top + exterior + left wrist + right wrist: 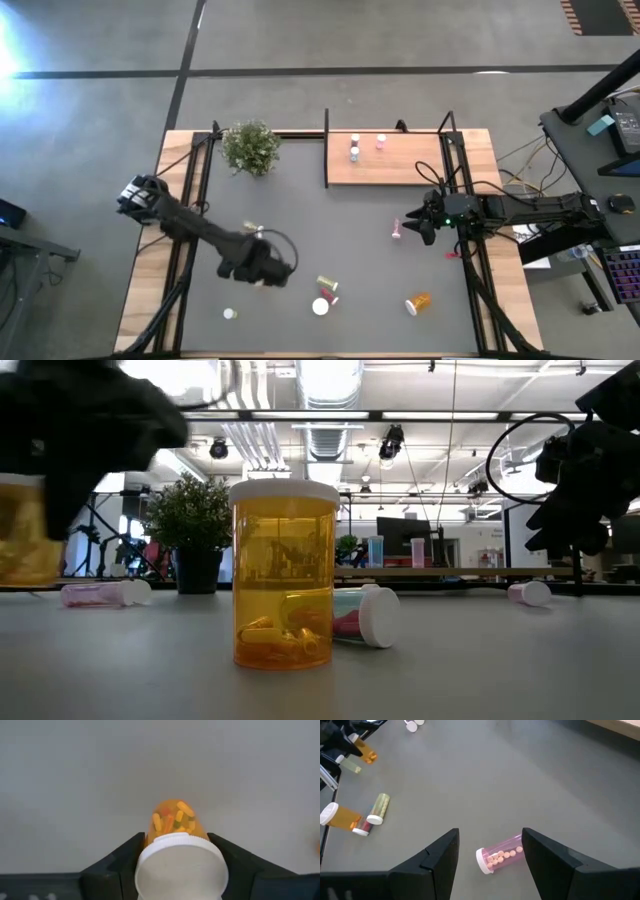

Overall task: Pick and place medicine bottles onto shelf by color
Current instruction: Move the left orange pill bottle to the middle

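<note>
From above, the left pincer [262,268] sits toward the table's [300,220] front left, while the right pincer [415,226] hovers near the right edge over a lying pink bottle [397,230]. The shelf [385,160] at the back edge carries what look like three small bottles.

At table level, an orange bottle [284,573] stands upright near the front edge.

The left wrist view shows the left pincer pinching a white-capped orange pill bottle [176,849].

The right wrist view shows the right pincer half open, the pink bottle between its fingers [437,862], untouched.
</note>
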